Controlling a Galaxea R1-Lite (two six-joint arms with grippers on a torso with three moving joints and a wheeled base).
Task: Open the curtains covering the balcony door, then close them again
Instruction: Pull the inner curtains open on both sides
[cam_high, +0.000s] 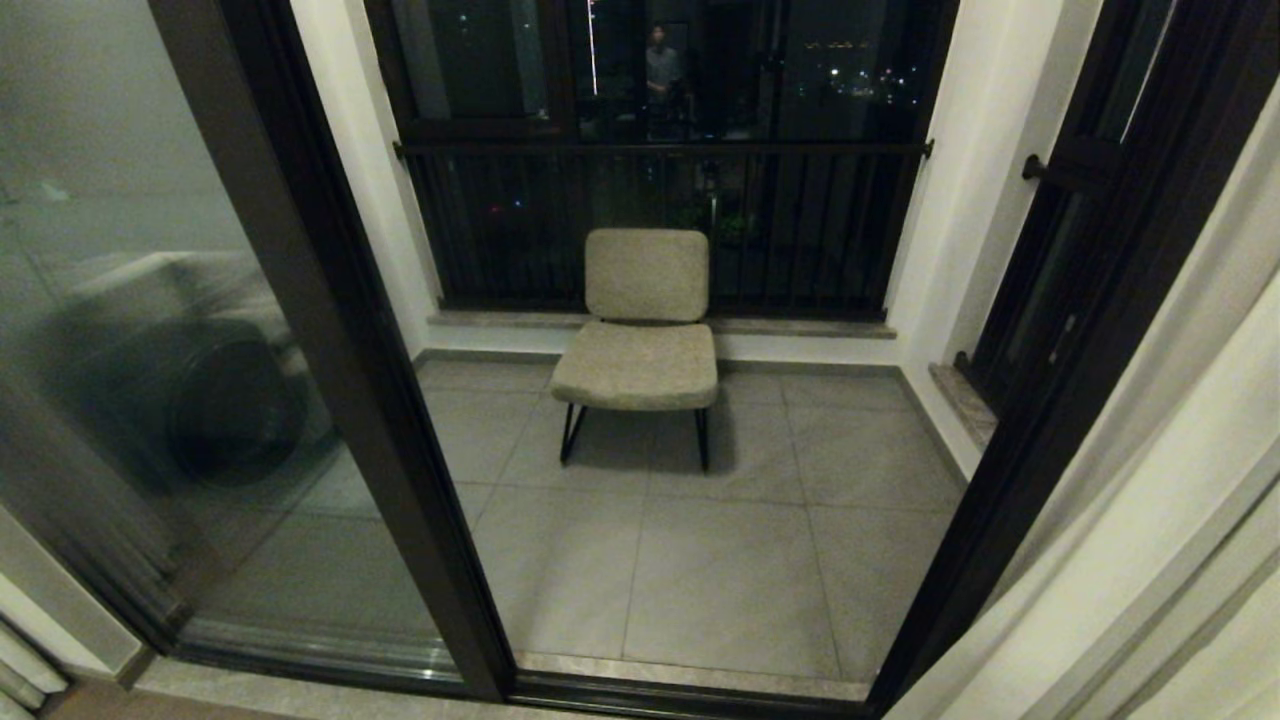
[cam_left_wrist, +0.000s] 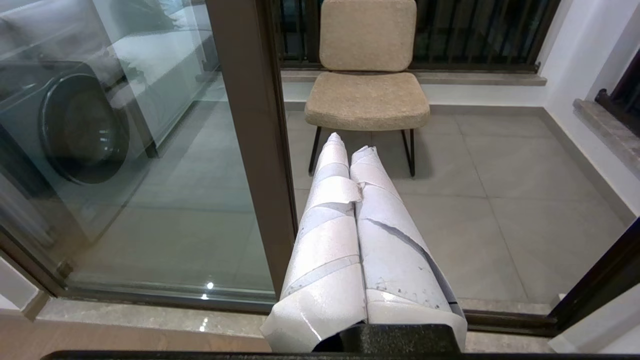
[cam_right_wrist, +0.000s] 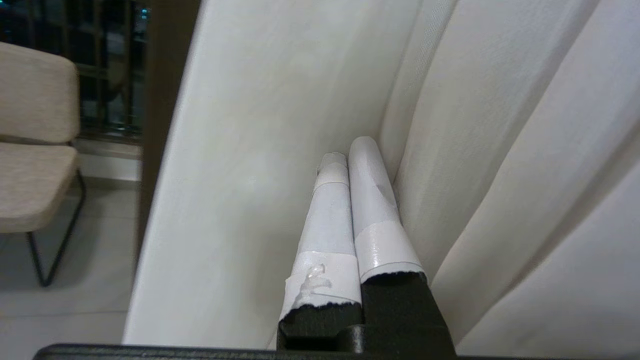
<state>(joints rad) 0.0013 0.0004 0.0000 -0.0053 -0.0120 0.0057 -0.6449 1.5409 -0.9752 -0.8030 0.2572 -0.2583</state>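
Curtains (cam_high: 1150, 520) of cream-white fabric hang gathered at the right edge of your head view, their vertical folds running just beside the dark right post of the balcony door (cam_high: 340, 330); the doorway between the posts stands uncovered. You see the door's glass panel on the left, framed in dark brown-black, with a front-loading washing machine (cam_high: 200, 400) showing dimly through it. Beyond the threshold lies the grey tiled balcony floor (cam_high: 720, 560), and at the far wall a black-railed window (cam_high: 660, 200) shows city lights and the reflection of a person. Centred before that window stands a beige upholstered chair (cam_high: 645, 325) on thin black legs. Neither arm appears in your head view. In the right wrist view, the right gripper (cam_right_wrist: 350, 150) has its two white-taped fingers pressed together, tips set into a fold of the curtains (cam_right_wrist: 280, 125) and touching the fabric, with nothing pinched between them; the chair (cam_right_wrist: 30, 140) shows past the curtain's edge. In the left wrist view, the left gripper (cam_left_wrist: 350, 142) likewise has its taped fingers pressed together and holds nothing, pointing toward the chair (cam_left_wrist: 367, 75) beside the door's middle post (cam_left_wrist: 250, 125).
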